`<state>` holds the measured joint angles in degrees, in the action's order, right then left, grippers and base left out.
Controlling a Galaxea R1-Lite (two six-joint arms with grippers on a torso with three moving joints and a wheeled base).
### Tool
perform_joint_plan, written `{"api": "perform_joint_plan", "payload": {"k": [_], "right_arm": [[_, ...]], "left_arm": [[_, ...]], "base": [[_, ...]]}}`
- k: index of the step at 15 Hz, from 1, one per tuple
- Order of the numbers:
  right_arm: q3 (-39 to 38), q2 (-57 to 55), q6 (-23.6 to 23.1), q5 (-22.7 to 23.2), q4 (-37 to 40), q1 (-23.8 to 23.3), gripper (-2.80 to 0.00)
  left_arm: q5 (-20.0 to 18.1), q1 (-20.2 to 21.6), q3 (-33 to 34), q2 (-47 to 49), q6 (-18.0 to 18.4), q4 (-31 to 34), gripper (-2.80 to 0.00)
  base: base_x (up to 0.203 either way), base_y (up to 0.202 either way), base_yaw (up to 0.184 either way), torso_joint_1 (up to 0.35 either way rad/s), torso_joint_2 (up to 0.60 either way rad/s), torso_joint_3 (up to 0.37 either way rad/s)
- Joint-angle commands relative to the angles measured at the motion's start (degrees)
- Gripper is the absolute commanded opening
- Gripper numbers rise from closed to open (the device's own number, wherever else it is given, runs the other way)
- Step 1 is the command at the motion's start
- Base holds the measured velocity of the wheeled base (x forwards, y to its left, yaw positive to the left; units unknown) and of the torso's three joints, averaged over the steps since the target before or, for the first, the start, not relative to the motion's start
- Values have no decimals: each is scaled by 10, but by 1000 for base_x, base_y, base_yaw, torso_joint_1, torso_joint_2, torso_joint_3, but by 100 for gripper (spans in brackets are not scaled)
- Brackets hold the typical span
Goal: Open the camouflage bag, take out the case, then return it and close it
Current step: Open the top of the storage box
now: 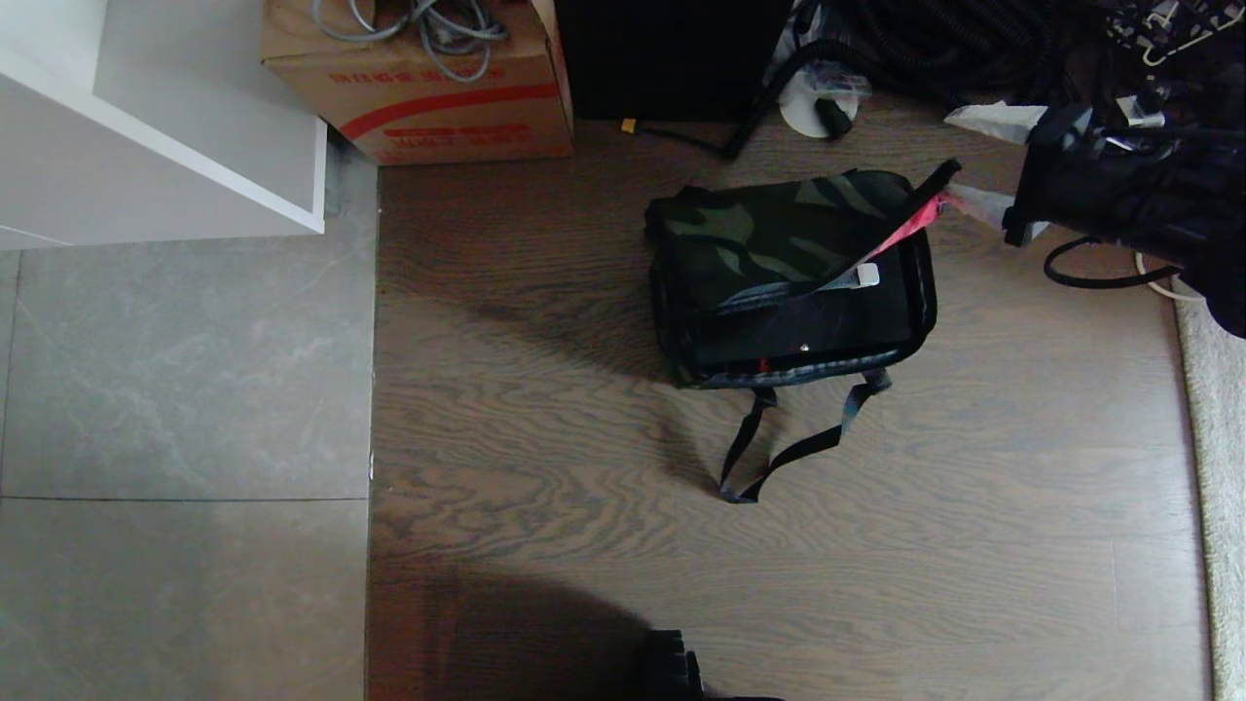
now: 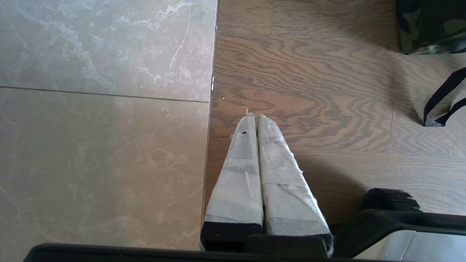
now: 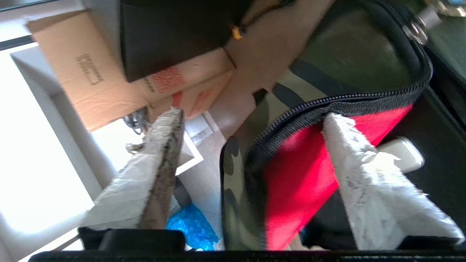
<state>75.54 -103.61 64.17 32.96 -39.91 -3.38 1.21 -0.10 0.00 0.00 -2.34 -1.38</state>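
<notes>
The camouflage bag (image 1: 769, 234) sits on the wood floor, its lid lying over the left part and raised at the right corner, where the red lining (image 1: 910, 226) shows. Inside lies the black case (image 1: 827, 326), with one silver handle end (image 1: 861, 276) and a small red latch (image 1: 762, 365) visible. My right gripper (image 1: 959, 156) is at the raised lid corner. In the right wrist view it (image 3: 253, 116) stands open, its taped fingers (image 3: 364, 174) apart on either side of the zipper edge (image 3: 327, 103) without pinching it. My left gripper (image 2: 255, 117) is shut and parked low over the floor.
A red-striped cardboard box (image 1: 428, 97) and a tall black box (image 1: 672, 58) stand behind the bag. A white cabinet (image 1: 165, 127) is at the far left, black hoses (image 1: 973, 39) at the far right. The bag's strap (image 1: 779, 458) trails forward. A pale rug (image 1: 1217, 438) borders the right.
</notes>
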Motion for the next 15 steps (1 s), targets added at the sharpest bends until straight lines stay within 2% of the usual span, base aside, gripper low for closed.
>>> {"api": "perform_joint_plan", "payload": {"k": [1, 11, 15], "right_arm": [[-15, -3, 3, 2, 4, 0, 0], [-76, -17, -6, 0, 30, 2, 0], [-77, -28, -4, -2, 50, 3, 0]], "left_arm": [[0, 0, 5, 0, 0, 0, -280], [0, 0, 5, 0, 0, 0, -280], [0, 0, 5, 0, 0, 0, -280]], "base": [[0, 0, 0, 0, 0, 0], [0, 0, 0, 0, 0, 0], [0, 0, 0, 0, 0, 0]]}}
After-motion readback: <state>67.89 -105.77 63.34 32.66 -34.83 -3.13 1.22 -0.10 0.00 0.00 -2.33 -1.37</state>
